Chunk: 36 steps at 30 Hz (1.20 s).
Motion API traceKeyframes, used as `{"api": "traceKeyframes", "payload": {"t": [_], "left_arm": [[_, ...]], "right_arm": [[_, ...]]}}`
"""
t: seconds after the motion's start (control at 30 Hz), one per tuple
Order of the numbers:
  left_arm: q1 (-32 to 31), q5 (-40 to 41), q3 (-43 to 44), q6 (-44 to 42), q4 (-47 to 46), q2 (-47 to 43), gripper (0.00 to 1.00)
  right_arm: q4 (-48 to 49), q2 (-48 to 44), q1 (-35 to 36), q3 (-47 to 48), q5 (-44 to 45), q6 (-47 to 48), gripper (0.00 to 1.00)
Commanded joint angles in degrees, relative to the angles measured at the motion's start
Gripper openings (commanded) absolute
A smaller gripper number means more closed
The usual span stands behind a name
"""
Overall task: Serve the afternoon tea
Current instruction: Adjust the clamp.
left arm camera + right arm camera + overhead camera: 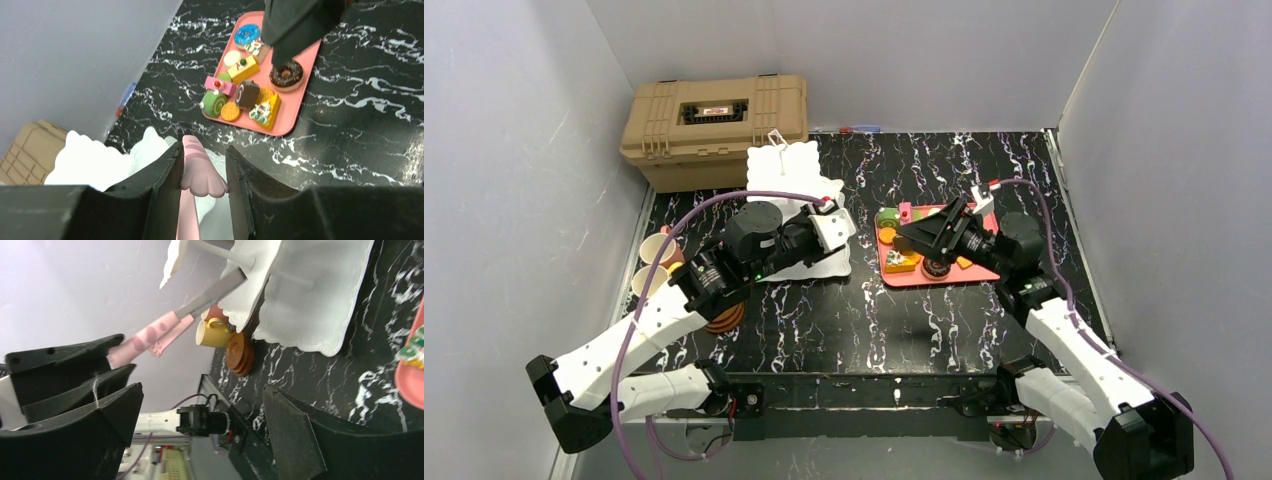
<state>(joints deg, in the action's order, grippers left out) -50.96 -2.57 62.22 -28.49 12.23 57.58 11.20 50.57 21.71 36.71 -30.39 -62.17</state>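
Tea stand back left, one arm at it with a utensil, the other over the tray.

At the left edge a pink cup point(662, 250) and a yellow cup point(648, 283) sit near stacked brown saucers point(724, 318). The tan case point(714, 125) behind bears a label too small to read. Just beside it the white tiered stand point(789, 170) is upright, pole vertical, wire loop on top. The left gripper point(204, 150) is clamped on a pink utensil point(200, 172) lying lengthwise toward the stand. On the black, white-veined table point(874, 320), between pale grey walls point(514, 150), a pink tray point(292, 110) holds toy pastries point(247, 92). The right gripper point(204, 390) above it gapes, holding nothing.

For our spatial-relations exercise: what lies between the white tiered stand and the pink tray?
Only bare black marbled tabletop, clearest in the top view.
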Motion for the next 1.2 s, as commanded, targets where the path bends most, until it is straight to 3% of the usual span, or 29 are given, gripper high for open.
{"api": "traceKeyframes", "payload": {"t": [0.0,0.13,0.3,0.67,1.17], "left_arm": [[0.0,-3.7,5.4,0.5,-5.1,1.5,0.00],[0.0,-7.3,11.3,1.3,-8.4,4.5,0.00],[0.0,-10.0,15.4,3.8,-10.2,6.2,0.00],[0.0,-9.4,17.9,6.0,-9.4,5.2,0.00],[0.0,-9.7,19.0,7.1,-8.6,4.8,0.00]], "right_arm": [[21.7,0.4,3.9,-2.9,1.1,-12.8,0.98],[32.1,4.9,11.3,-3.1,8.4,-17.0,0.98],[57.2,12.2,15.2,-7.8,20.5,-28.5,0.98],[81.4,25.9,19.4,-3.3,29.2,-31.7,0.98],[87.4,37.7,21.6,8.6,29.9,-36.0,0.98]]}}
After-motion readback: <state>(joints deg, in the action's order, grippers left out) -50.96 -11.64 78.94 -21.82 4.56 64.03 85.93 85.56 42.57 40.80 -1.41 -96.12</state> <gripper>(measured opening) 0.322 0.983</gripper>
